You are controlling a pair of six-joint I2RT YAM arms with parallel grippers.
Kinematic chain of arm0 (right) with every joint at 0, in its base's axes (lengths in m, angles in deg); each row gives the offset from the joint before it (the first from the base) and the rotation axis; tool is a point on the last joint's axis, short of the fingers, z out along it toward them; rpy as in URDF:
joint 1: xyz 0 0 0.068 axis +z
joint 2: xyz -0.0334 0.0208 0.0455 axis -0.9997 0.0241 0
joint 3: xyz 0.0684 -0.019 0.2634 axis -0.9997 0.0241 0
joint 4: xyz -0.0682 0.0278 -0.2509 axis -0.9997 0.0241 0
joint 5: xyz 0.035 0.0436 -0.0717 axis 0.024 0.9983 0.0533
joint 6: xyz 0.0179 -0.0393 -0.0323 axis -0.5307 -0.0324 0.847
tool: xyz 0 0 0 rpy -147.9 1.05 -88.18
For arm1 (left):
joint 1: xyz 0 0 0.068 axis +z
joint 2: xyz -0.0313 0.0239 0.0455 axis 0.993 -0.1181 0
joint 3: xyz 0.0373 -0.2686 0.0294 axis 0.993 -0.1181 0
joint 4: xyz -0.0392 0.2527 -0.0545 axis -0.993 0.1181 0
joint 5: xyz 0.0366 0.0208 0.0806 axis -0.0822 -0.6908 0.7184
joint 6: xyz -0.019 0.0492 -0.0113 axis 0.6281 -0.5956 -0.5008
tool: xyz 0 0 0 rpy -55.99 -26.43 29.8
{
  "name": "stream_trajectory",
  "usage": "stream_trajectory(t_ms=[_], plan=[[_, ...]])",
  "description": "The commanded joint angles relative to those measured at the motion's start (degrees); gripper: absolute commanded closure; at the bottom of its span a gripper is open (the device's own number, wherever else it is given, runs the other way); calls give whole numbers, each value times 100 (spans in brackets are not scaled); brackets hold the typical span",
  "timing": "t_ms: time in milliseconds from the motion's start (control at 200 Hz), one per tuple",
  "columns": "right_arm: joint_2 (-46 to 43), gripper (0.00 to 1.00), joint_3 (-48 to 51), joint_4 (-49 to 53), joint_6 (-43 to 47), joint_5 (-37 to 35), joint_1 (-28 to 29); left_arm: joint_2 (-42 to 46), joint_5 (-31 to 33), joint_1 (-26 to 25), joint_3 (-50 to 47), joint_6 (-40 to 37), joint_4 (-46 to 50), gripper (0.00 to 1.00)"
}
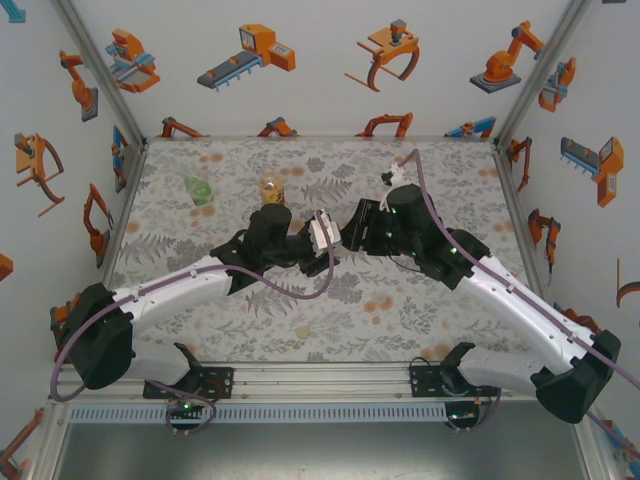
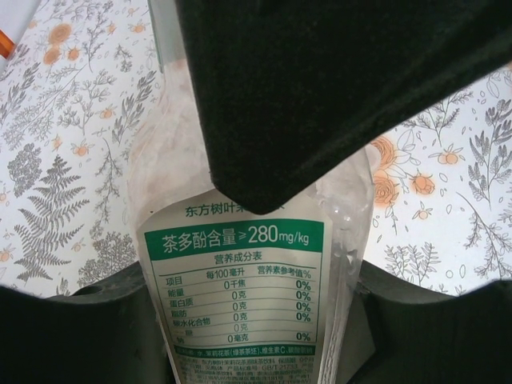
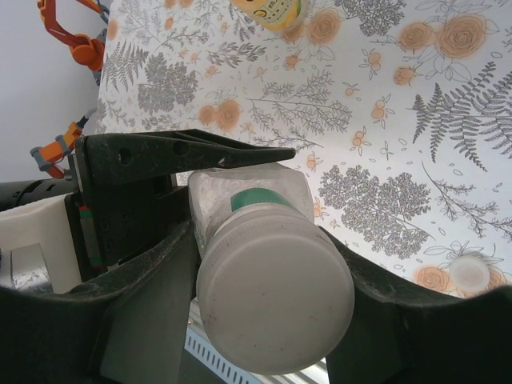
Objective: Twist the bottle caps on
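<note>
Fingers (image 2: 88, 336) of the left gripper (image 2: 256, 280) are clamped on the body of the colourless bottle (image 2: 240, 264), one on each side of its label (image 2: 236, 296). The bottle is held off the table (image 1: 400, 310), lying roughly level, with its neck pointing at the other arm.

- Reason for the hold, as I judge it: the left arm acts as a vice. It keeps the bottle from turning and presents the neck square to the right arm.
- The right gripper (image 3: 272, 280) faces it in mid-air, its fingers (image 3: 120, 320) closed around the rim of the white cap (image 3: 276, 296). The cap sits over the bottle's mouth, with the shoulder of the bottle just behind it.
- How far the thread has taken, I cannot tell.
- Step in hand, as I judge it: twisting the white cap onto this bottle.

Remaining stock:
- The amber bottle (image 1: 272, 187) and the green bottle (image 1: 200, 190) stand upright at the far side of the table. They are apart from each other and beyond the grippers, so out of their way.
- The pale yellow cap (image 1: 303, 331) lies loose on the cloth nearer the arm bases.
- That loose cap suggests the amber bottle is not yet closed. Whether the green bottle carries its cap is too small to read.

Risk: if the cap goes on tilted it will cross-thread. A hard squeeze may also buckle the thin bottle wall.
</note>
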Motion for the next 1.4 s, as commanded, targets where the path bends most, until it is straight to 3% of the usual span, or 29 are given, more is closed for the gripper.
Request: stream_trajectory(t_ms=[0,115,150,325,566,811,1152,1392], plan=[[-41,62,59,-214,99,130,41,27,-93,-114,235,192,-532,75],[-67,64,41,-186,172,108,7,90,-44,-114,180,165,-544,54],[-68,65,33,-161,195,95,0,115,-16,-114,164,162,-551,44],[-78,65,-29,-13,364,69,-88,274,107,-114,48,118,-558,30],[26,65,-348,622,854,-309,-260,560,323,-110,-150,73,-488,23],[598,65,-991,1362,1868,-937,-772,941,630,-109,-353,33,-224,22],[2511,67,-2627,1738,3094,-1050,-1716,1629,1835,-19,-634,605,176,22],[4017,67,-4043,1972,3588,-1037,-2226,2359,2324,230,-913,1094,570,20]])
